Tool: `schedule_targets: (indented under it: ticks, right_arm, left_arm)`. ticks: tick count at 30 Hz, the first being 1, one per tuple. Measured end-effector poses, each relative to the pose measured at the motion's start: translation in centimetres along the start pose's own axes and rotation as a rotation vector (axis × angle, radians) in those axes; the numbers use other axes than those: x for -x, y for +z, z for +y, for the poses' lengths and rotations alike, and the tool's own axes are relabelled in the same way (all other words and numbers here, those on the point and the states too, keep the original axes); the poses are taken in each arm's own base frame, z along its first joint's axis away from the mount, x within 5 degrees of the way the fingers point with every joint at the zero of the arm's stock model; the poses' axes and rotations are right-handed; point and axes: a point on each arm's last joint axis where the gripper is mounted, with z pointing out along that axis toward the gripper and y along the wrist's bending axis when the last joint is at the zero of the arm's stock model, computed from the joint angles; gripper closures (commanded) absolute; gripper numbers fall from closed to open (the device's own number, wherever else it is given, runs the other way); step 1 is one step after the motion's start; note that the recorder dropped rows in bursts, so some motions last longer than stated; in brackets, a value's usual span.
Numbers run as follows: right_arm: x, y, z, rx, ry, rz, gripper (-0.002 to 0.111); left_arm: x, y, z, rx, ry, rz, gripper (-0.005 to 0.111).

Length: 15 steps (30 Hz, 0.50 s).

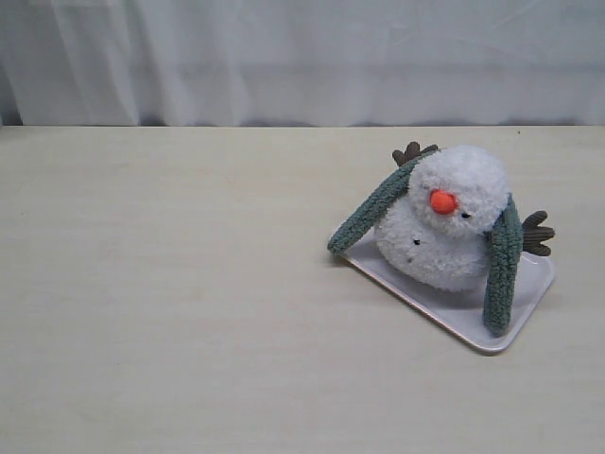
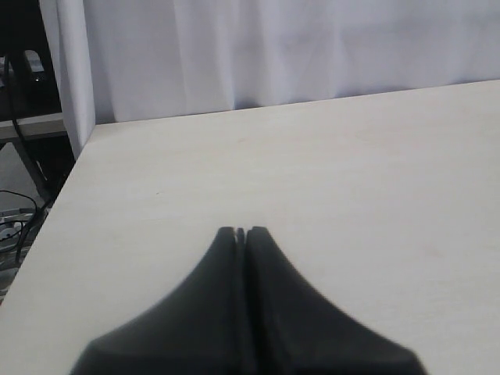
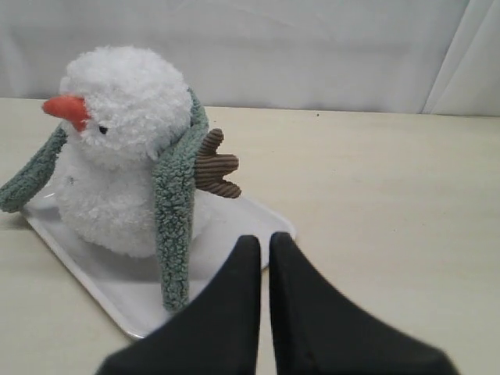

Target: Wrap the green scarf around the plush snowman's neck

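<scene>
The plush snowman [image 1: 444,246] sits on a pale rectangular tray [image 1: 430,305] at the right of the table, orange nose pointing forward. The green scarf [image 1: 504,265] lies behind its neck, and its two ends hang down on either side; the left end [image 1: 367,216] reaches off the tray's edge. Neither arm shows in the exterior view. In the right wrist view the snowman [image 3: 117,117], scarf [image 3: 176,211] and tray [image 3: 94,269] lie just beyond my right gripper [image 3: 264,238], which is shut and holds nothing. My left gripper [image 2: 241,231] is shut over bare tabletop.
A white curtain [image 1: 302,57] hangs along the table's far edge. The table's left edge [image 2: 62,195] shows in the left wrist view, with cables and a stand beyond it. Brown twig arms [image 1: 537,233] stick out from the snowman.
</scene>
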Motion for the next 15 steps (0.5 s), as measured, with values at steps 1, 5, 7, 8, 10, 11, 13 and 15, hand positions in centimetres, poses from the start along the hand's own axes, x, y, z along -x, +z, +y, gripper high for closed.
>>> schedule_targets:
  ticks: [1, 5, 7, 8, 10, 11, 13, 15]
  right_arm:
    - [-0.02, 0.0, 0.0, 0.0, 0.004, 0.002, 0.104]
    - [-0.1, 0.0, 0.0, 0.0, 0.011, 0.011, 0.104]
    - [-0.14, 0.0, 0.0, 0.0, 0.011, 0.016, 0.104]
    - [-0.14, 0.0, 0.0, 0.0, 0.013, 0.016, 0.104]
    - [-0.16, 0.0, 0.0, 0.0, 0.015, 0.017, 0.104]
    - [-0.16, 0.0, 0.0, 0.0, 0.016, 0.017, 0.104]
    - [-0.19, 0.0, 0.01, 0.0, 0.017, 0.021, 0.104]
    - [-0.21, 0.0, 0.01, 0.0, 0.017, 0.023, 0.104]
  left_arm:
    - [0.0, 0.0, 0.0, 0.0, 0.0, 0.0, 0.107]
    - [0.0, 0.0, 0.0, 0.0, 0.0, 0.0, 0.107]
    - [0.0, 0.0, 0.0, 0.0, 0.0, 0.0, 0.107]
    - [0.0, 0.0, 0.0, 0.0, 0.0, 0.0, 0.107]
    - [0.0, 0.0, 0.0, 0.0, 0.0, 0.0, 0.107]
    - [0.0, 0.0, 0.0, 0.0, 0.0, 0.0, 0.107]
    - [0.0, 0.0, 0.0, 0.0, 0.0, 0.0, 0.107]
    - [0.0, 0.0, 0.0, 0.0, 0.0, 0.0, 0.107]
